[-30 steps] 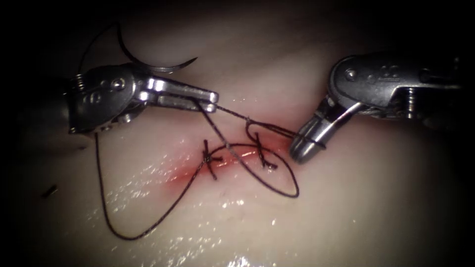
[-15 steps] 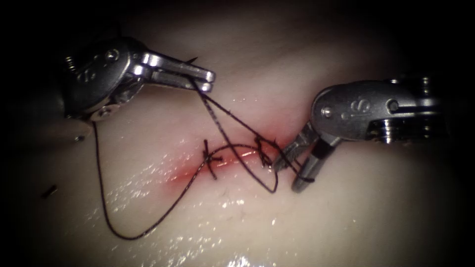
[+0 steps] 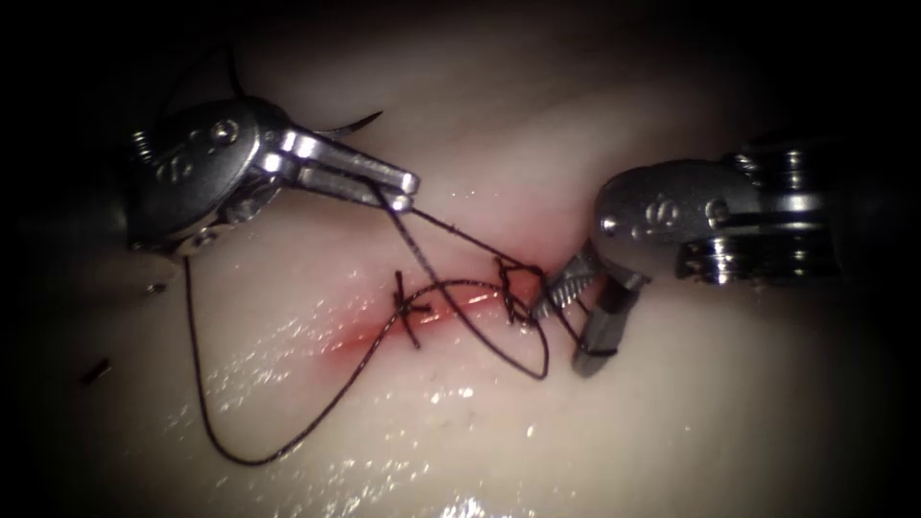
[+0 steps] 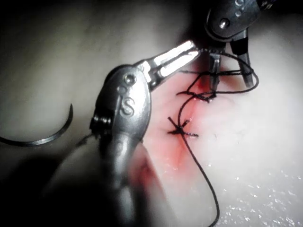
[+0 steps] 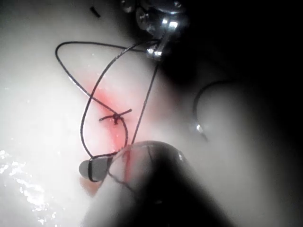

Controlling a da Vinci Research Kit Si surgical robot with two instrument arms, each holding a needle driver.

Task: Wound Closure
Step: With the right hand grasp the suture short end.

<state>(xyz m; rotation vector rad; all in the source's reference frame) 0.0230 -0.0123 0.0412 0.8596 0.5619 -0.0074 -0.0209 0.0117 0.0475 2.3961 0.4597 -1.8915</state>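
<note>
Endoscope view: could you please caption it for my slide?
Left tool grips thread; right tool open at the cut; needle lies free on tissue.

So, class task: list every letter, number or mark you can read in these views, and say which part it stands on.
"S": stamped on the left tool's wrist housing, read in the left wrist view.
Stamped marks on the left tool's housing in the endoscope view: too blurred to read.
Stamped marks on the right tool's housing: too blurred to read.
The tissue, thread and needle carry no text.
</note>
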